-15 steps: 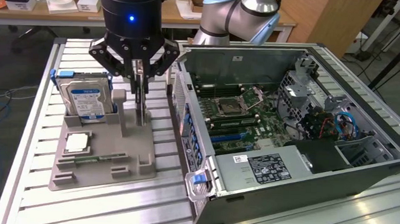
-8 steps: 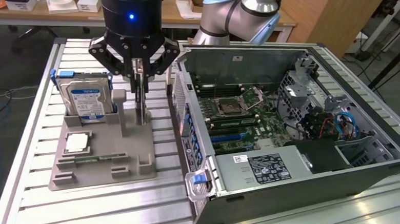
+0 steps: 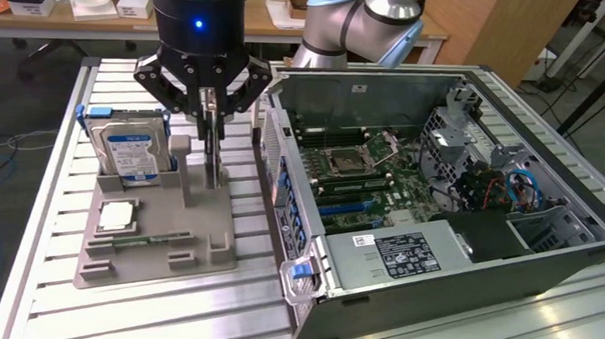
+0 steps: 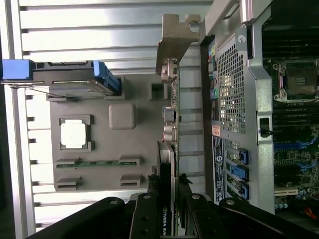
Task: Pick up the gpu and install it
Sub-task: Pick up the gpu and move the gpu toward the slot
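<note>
1. gripper state. the gripper [image 3: 214, 126] [image 4: 169, 188] is pressed onto the gpu [image 3: 213, 165] [image 4: 169, 149], one finger on each flat face. the card hangs edge-on and close to upright below the fingers.

2. gpu location. the gpu is over the grey fixture tray [image 3: 211, 246] [image 4: 99, 154], between the hard drive [image 3: 127, 151] [image 4: 65, 78] and the open computer case [image 3: 454, 247] [image 4: 232, 84]. its lower end is down at the level of the tray's support posts; whether it rests in the tray or hangs just clear of it cannot be told. the silvery end bracket [image 4: 174, 42] projects past the tray edge, just beside the case's rear panel. the cpu [image 3: 117, 216] [image 4: 74, 134] and the memory stick [image 3: 138, 241] [image 4: 97, 163] lie in their tray pockets, apart from the card.

3. hazards, as judged from this position.
- slip or rotation: the pinch sits on a narrow strip at one end of a long card. any sideways load is likely to swing the free end and spoil its alignment.
- snagging: a lift that is not straight may catch the card edge or the bracket on a tray post and drag the whole tray across the slatted table [image 3: 118, 315].
- collision: the bracket is close to the case wall, so a low traverse risks striking the rim.
- insertion: a tilted card would likely miss the motherboard [image 3: 370, 173] slot, and pressing then could bend the board or its contacts.
</note>
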`<state>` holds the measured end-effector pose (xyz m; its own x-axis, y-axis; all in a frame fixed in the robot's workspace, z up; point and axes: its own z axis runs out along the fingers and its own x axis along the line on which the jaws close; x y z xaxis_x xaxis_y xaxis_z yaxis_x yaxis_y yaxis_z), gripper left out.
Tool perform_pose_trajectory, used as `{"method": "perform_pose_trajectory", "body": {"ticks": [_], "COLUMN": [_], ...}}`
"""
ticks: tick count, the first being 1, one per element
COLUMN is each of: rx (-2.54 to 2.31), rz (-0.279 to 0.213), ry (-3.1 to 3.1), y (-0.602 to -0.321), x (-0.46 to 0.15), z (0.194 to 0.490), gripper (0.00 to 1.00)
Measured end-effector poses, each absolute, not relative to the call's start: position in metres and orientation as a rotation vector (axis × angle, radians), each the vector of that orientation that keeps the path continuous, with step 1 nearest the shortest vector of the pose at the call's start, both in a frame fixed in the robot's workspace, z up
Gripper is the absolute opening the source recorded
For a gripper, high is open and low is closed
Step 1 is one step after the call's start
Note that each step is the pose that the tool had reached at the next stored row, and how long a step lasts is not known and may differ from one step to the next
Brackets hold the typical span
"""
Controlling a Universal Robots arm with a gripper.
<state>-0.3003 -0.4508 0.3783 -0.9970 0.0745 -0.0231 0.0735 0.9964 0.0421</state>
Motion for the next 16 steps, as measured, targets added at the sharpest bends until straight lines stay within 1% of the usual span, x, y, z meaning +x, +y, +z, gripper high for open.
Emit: {"method": "perform_pose_trajectory", "body": {"ticks": [16], "rx": [0.115], "rz": [0.064], "ry": [3.114], "y": [-0.451], "x": [-0.3], "z": [0.403], "gripper": [0.26]}}
